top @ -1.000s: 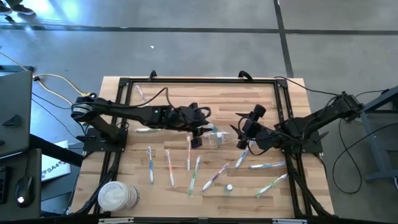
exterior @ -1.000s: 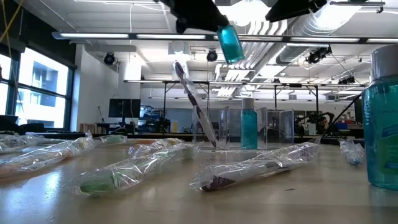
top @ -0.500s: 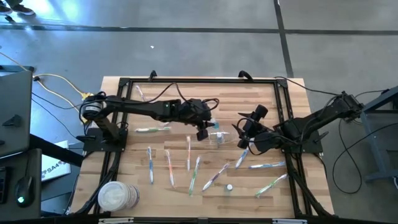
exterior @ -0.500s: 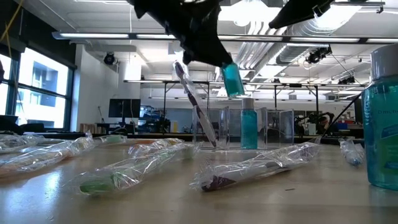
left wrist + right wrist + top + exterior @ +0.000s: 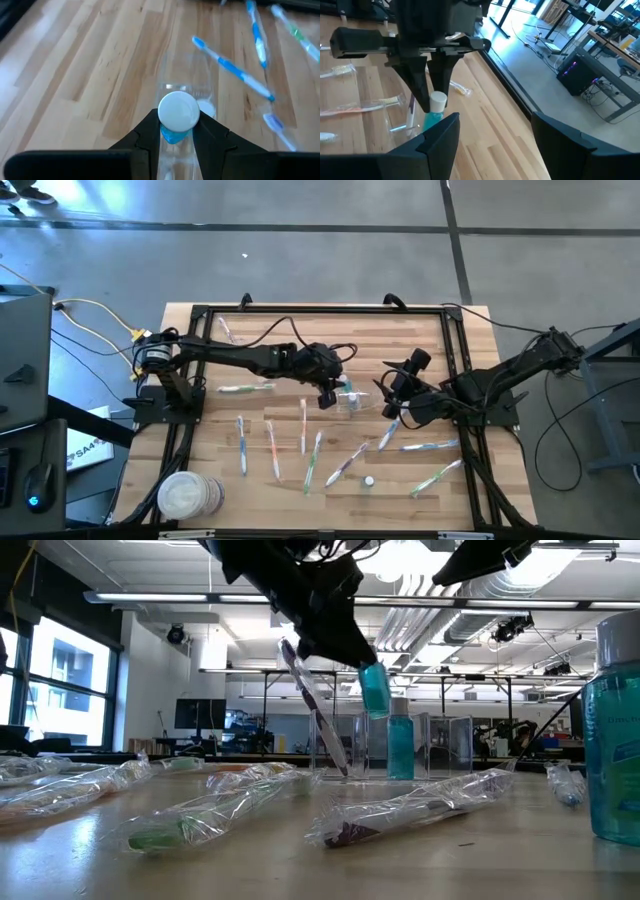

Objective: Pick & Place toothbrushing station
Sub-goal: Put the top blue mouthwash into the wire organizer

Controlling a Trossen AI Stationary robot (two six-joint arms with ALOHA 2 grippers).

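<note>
My left gripper [image 5: 329,391] hangs over the table's middle, shut on a small tube of blue liquid with a white cap [image 5: 375,690]. Just below it stands the transparent container [image 5: 350,402], with a toothbrush [image 5: 312,705] leaning in it and another blue tube [image 5: 399,745] upright inside. My right gripper [image 5: 392,396] hovers open a little to the container's right, with nothing between its fingers [image 5: 442,137]. Several pastel toothbrushes [image 5: 303,426] lie flat on the wood nearer the front edge. My left gripper pinches the tube's white cap [image 5: 172,135] between its two fingers [image 5: 146,136]. The fingers slant down from the table's left side. The tube hangs nearly upright, cap up [image 5: 438,100], clear of the table above the container.
Wrapped toothbrushes [image 5: 200,815] lie near the front edge, and a loose white-capped tube [image 5: 368,480] at the front right. A stack of round lids [image 5: 188,496] sits at the front left corner. A black frame [image 5: 320,310] borders the table. A large blue bottle [image 5: 612,750] stands close to the low camera.
My left gripper has come down with the blue tube and shifted a little toward the table's right edge, ending over the container. The tube stays nearly upright in the hold. My right gripper has kept its place.
</note>
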